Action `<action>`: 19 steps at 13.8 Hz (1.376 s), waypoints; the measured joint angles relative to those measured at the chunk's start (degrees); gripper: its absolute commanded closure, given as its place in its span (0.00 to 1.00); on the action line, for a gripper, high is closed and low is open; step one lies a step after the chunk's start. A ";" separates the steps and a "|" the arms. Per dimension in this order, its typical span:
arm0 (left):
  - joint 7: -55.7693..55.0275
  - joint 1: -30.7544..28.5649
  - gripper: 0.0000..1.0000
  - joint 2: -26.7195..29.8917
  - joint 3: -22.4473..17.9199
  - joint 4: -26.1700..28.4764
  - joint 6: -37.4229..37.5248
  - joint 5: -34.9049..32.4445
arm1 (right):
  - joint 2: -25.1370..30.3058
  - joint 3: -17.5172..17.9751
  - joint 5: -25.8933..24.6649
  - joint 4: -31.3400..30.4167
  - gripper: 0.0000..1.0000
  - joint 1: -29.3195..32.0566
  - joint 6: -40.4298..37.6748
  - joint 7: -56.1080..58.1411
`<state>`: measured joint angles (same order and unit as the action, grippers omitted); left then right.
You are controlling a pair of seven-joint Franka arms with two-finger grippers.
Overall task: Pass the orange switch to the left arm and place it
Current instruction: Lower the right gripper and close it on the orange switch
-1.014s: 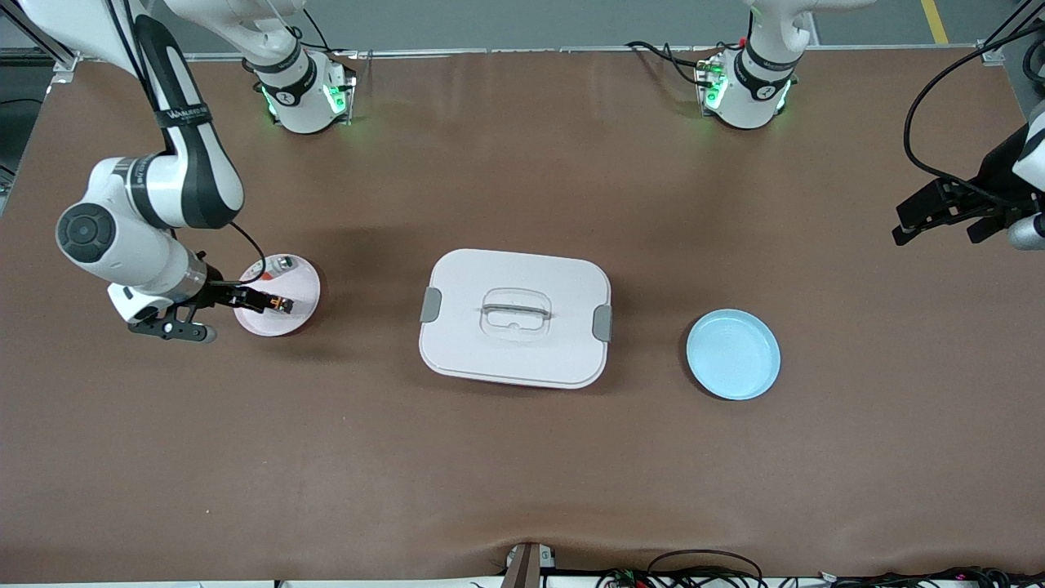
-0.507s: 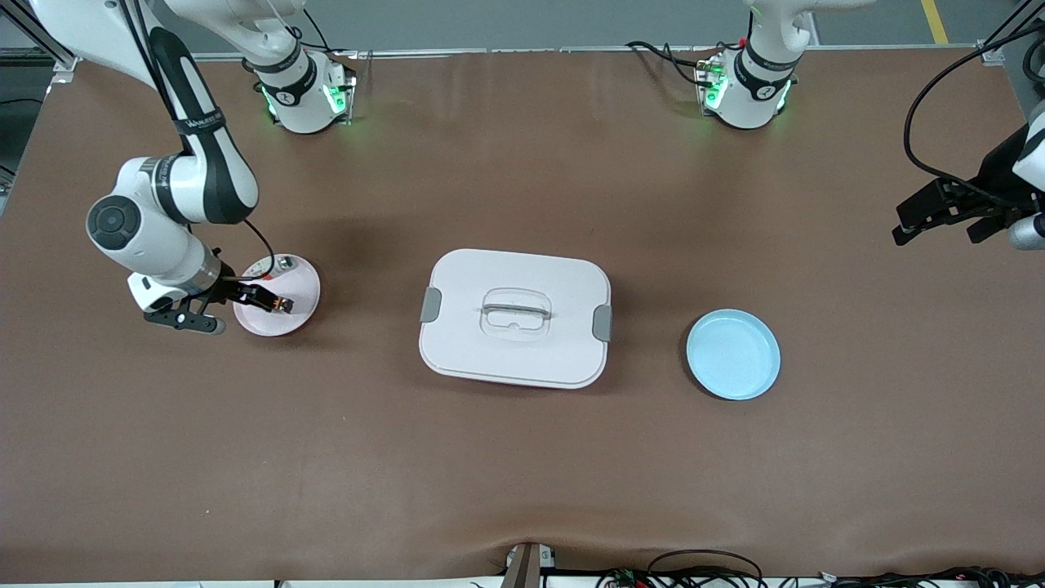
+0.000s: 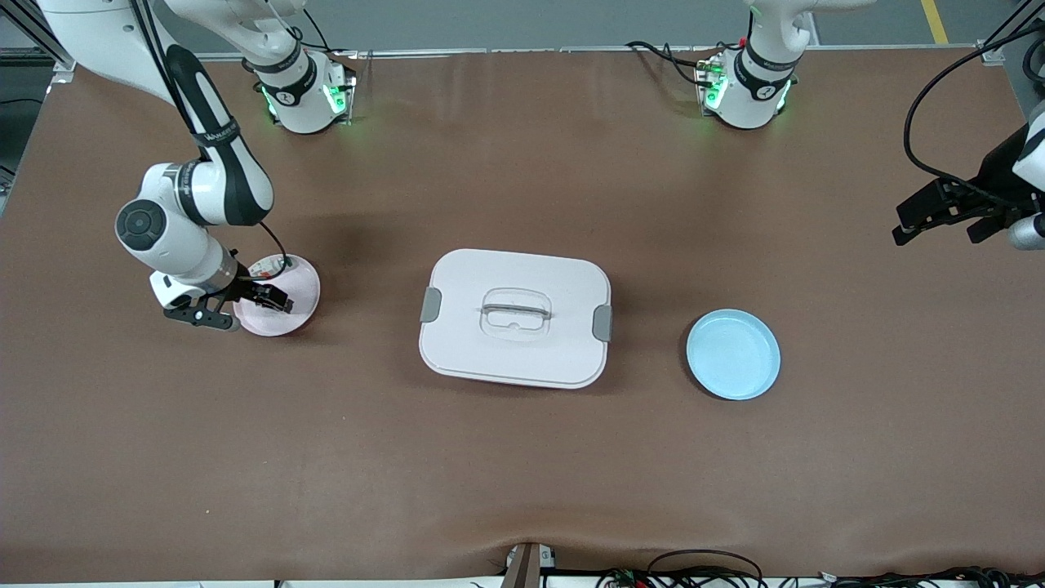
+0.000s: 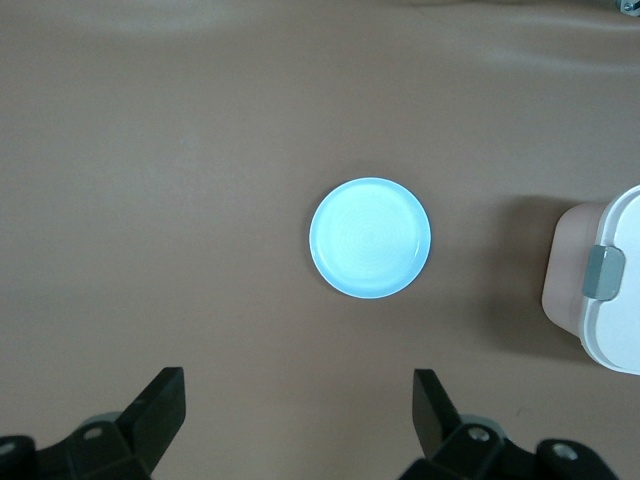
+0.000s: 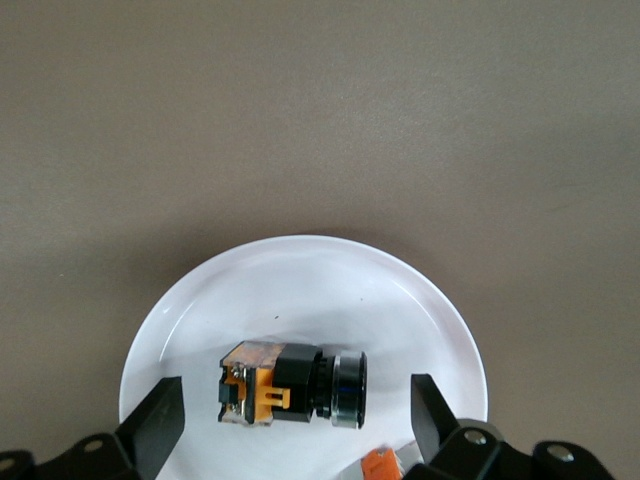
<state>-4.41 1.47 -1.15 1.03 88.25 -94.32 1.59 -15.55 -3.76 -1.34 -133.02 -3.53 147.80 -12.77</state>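
The orange switch (image 5: 290,385), a small black part with an orange block and a round end, lies on its side in the pink plate (image 5: 300,280). My right gripper (image 5: 295,400) hangs open just over it, one finger on either side, not touching. In the front view this gripper (image 3: 273,300) covers the switch on the plate (image 3: 298,286). The white box (image 3: 515,318) with grey latches stands mid-table. My left gripper (image 3: 935,235) waits open and empty, raised over the left arm's end of the table; in its own view (image 4: 295,390) nothing lies between its fingers.
A blue plate (image 3: 733,354) lies between the box and the left arm's end, also seen in the left wrist view (image 4: 370,238) beside the box's corner (image 4: 605,290). A small white-grey part with a red mark (image 3: 277,263) shares the pink plate.
The right arm has swung in toward the pink plate and its gripper now covers the switch in the front view. The left arm has not moved.
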 measured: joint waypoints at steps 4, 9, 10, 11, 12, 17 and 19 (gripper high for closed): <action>0.00 0.00 0.00 0.00 0.00 0.00 0.00 0.00 | -2.28 0.11 0.00 -0.06 0.00 -0.08 2.34 -1.39; 0.00 0.28 0.00 0.05 0.22 -0.15 0.00 0.00 | -4.44 0.18 0.00 -0.17 0.00 -0.47 4.07 -1.57; 0.00 0.36 0.00 0.10 0.34 -0.19 0.00 0.00 | -4.77 0.18 0.00 -0.17 0.00 -0.63 4.12 -1.57; 0.00 0.43 0.00 0.15 0.48 -0.23 0.00 0.00 | -5.05 0.19 0.00 -0.17 0.00 -0.81 4.21 -1.58; 0.00 0.49 0.00 0.19 0.60 -0.26 0.00 0.00 | -5.27 0.20 0.00 -0.17 0.00 -0.95 4.28 -1.59; 0.01 0.54 0.00 0.22 0.70 -0.45 0.00 0.00 | -5.90 0.21 0.00 -0.17 0.00 -1.05 4.33 -1.59; 0.02 0.54 0.00 0.23 0.72 -0.66 0.00 0.00 | -5.91 0.21 0.00 -0.17 0.15 -1.05 4.23 -1.59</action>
<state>-4.39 2.01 -0.93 1.75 87.59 -94.32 1.59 -21.46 -3.55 -1.34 -133.19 -4.59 152.03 -14.36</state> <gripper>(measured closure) 0.000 0.000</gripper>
